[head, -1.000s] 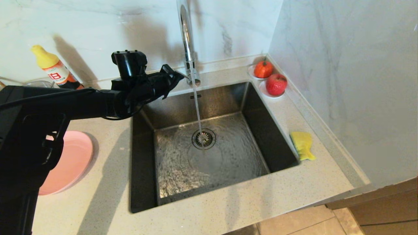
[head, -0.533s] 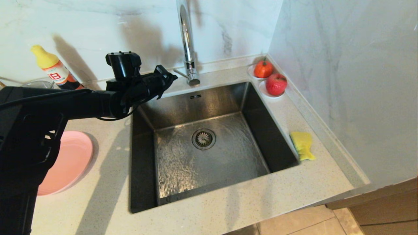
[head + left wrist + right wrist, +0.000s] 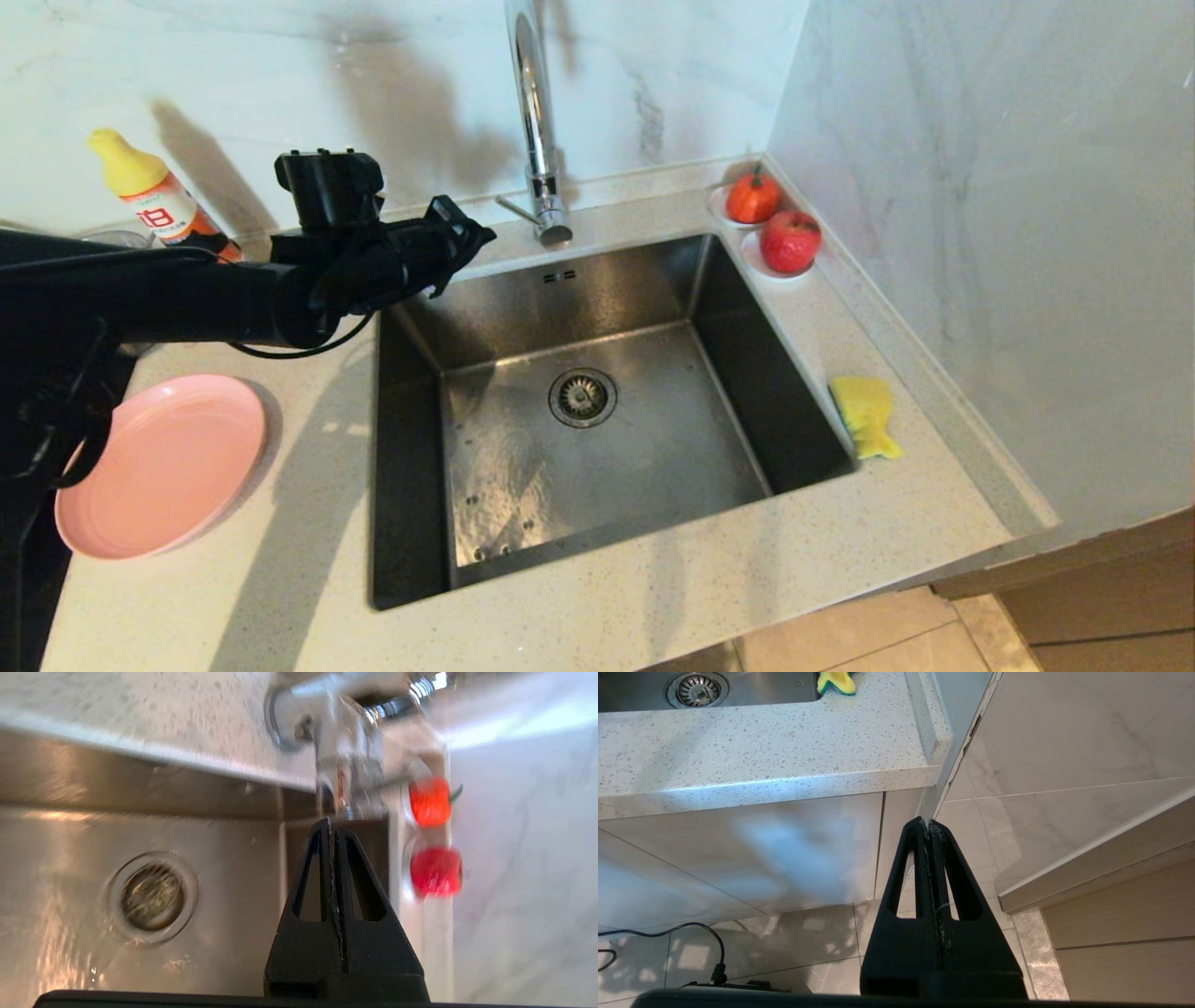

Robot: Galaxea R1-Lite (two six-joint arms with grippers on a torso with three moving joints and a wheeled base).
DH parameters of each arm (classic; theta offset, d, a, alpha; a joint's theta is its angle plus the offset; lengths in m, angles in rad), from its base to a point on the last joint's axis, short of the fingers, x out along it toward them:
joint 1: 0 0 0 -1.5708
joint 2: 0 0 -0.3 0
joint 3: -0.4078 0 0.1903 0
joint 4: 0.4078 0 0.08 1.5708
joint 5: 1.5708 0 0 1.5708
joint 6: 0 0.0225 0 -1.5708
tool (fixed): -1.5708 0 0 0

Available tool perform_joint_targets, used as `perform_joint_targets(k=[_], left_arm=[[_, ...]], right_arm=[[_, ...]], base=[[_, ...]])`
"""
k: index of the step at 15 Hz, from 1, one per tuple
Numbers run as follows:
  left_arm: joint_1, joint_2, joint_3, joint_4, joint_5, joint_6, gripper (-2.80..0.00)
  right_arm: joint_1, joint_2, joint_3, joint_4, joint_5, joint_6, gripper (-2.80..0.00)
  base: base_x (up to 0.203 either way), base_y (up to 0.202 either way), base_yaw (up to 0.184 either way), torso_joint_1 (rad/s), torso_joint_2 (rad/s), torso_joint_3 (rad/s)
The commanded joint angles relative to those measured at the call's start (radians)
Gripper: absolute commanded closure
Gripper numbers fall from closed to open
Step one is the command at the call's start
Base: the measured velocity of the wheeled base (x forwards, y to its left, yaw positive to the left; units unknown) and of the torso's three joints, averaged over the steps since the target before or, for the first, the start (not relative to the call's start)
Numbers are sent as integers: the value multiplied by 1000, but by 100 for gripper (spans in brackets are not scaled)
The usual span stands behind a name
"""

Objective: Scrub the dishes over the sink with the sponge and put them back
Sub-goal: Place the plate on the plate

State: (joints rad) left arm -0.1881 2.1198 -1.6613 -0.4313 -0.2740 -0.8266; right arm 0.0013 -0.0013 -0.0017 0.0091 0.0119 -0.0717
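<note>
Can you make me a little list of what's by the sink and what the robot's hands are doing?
sink: steel, wet, no dish in it
faucet: no water running
pink plate: flat on the counter, left of the sink
sponge: yellow, on the counter, right of the sink
left gripper: shut, holding nothing, near the faucet's lever
right gripper: shut, parked above counter height

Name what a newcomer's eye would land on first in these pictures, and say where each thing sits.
The left gripper stands out first, shut and empty, stretched over the back left corner of the steel sink, just short of the chrome faucet. Next come the colours: the pink plate on the counter left of the sink, the yellow sponge on the right rim, and two red fruits in the far right corner.
</note>
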Motion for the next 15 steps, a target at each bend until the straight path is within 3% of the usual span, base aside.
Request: perform_joint_targets(k=[1, 4, 6, 8, 10, 12, 13, 14, 15], left_arm=[[1, -176, 151, -13, 13, 57, 0], [2, -426, 362, -16, 89, 189, 0], [2, -602, 547, -17, 183, 308, 0], [2, -755, 716, -17, 348, 398, 0], [10, -871, 848, -7, 599, 442, 0], [18, -915, 903, 49, 811, 458, 0], [24, -939, 916, 98, 947, 471, 0], [53, -983, 922, 138, 1008, 502, 0], [109, -1013, 922, 154, 1019, 552, 0]], right_arm=[[0, 0, 0, 0, 0, -2, 0], [0, 1, 0, 0, 0, -2, 0], [0, 0, 0, 0, 0, -1, 0], [0, 0, 0, 0, 0, -1, 0], [0, 0, 0, 0, 0, 0, 0], [0, 1, 0, 0, 0, 0, 0], [0, 0, 0, 0, 0, 0, 0], [0, 0, 0, 0, 0, -2, 0], [0, 1, 0, 0, 0, 0, 0]], base=[[0, 0, 0, 0, 0, 0], [0, 0, 0, 0, 0, 0], [0, 0, 0, 0, 0, 0], [0, 0, 0, 0, 0, 0], [0, 0, 0, 0, 0, 0], [0, 0, 0, 0, 0, 0], [0, 0, 0, 0, 0, 0], [0, 0, 0, 0, 0, 0], [0, 0, 0, 0, 0, 0]])
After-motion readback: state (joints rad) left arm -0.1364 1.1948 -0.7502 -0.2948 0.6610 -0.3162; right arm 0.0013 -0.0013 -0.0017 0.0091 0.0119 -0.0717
